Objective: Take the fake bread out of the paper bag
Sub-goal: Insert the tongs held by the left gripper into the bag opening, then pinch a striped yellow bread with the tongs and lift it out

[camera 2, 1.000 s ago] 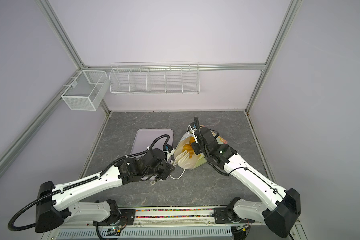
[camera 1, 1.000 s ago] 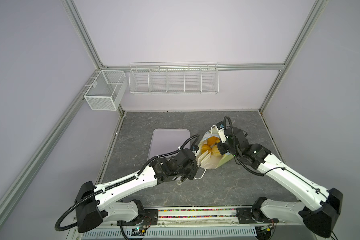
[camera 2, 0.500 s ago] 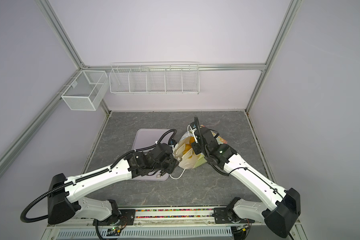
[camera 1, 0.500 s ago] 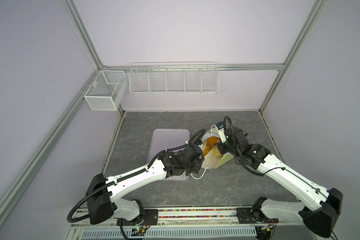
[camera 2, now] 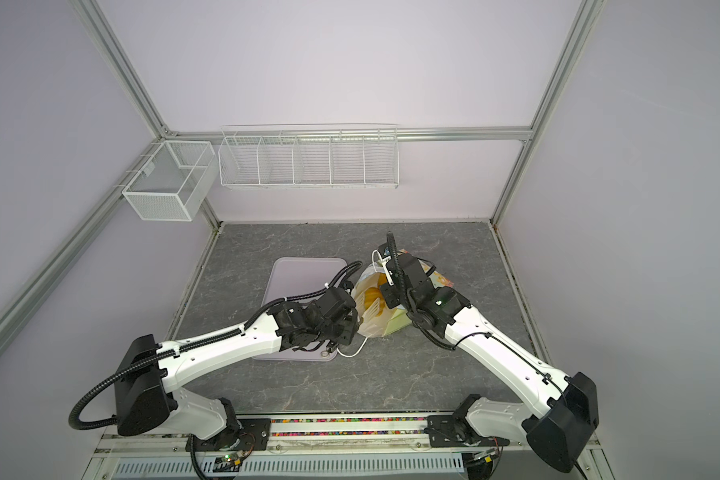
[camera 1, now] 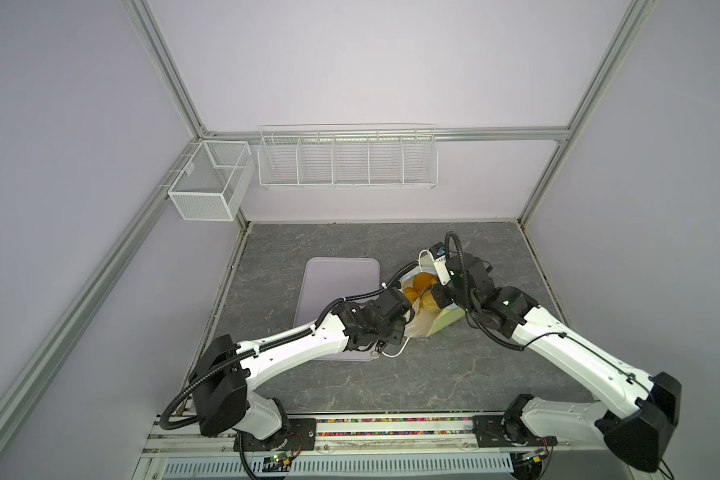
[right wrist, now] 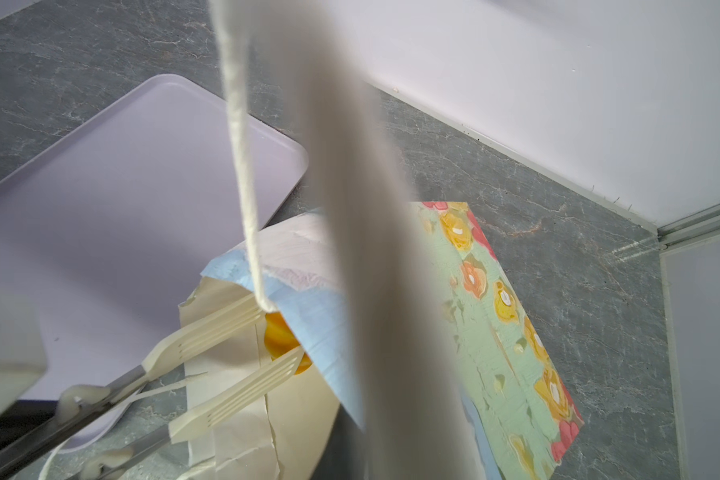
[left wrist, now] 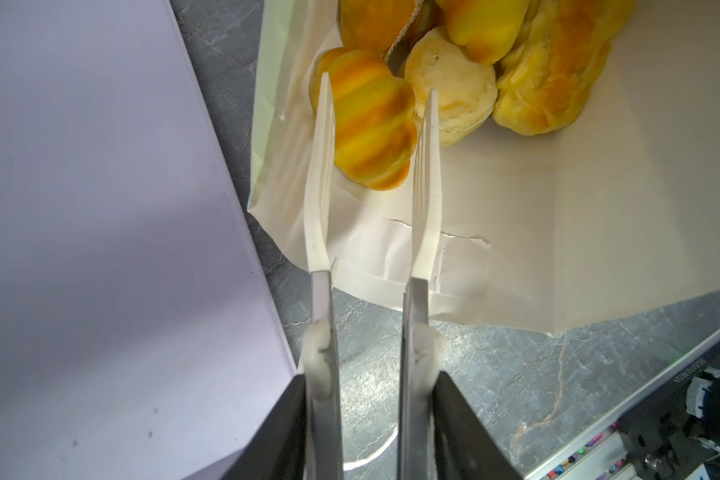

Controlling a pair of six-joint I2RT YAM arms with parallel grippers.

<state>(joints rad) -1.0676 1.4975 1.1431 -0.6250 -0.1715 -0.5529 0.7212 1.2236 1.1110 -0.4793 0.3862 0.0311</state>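
One ridged bun (left wrist: 368,124) sits inside paper bag (left wrist: 537,232), straddled by left tool (left wrist: 379,85).

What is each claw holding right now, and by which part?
Right gripper: the paper bag, by its cord handle. Left gripper straddles a ridged bun; grip unclear.

Yellow-orange striped bun (left wrist: 366,124); floral green bag (right wrist: 495,316), perhaps blue-fronted; lilac tray (left wrist: 80,208)

Both top views, side by side, look steeply down from high on the robot's side over the whole tabletop (camera 1: 433,374). The left wrist view sits close behind the left gripper (left wrist: 379,83), facing into the paper bag (left wrist: 558,208); the right wrist view looks closely down on that bag's mouth and the tray (right wrist: 121,187).
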